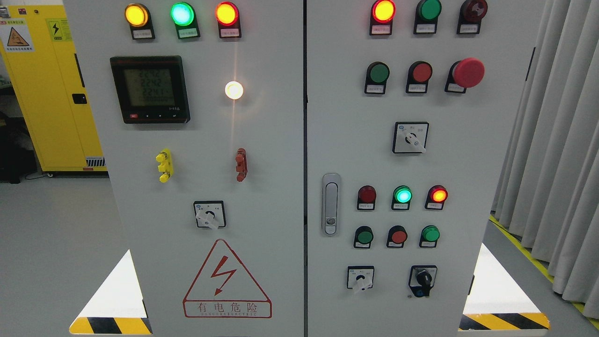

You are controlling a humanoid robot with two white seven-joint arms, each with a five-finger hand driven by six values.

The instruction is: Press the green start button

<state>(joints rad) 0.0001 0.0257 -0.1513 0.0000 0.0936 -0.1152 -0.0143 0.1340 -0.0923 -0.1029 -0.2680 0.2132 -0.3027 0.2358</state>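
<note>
3 green push buttons [377, 73], 2 red push buttons [422, 72], 1 mushroom button [469, 72] — 3 white rotary switches [410, 137]

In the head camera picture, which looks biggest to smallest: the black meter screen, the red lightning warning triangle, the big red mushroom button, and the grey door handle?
1. Warning triangle
2. Meter screen
3. Door handle
4. Mushroom button

The last two are close: the handle is taller, the button wider.

One head view only — facing the grey control cabinet [299, 140] square-on, close, tilted slightly downward.
</note>
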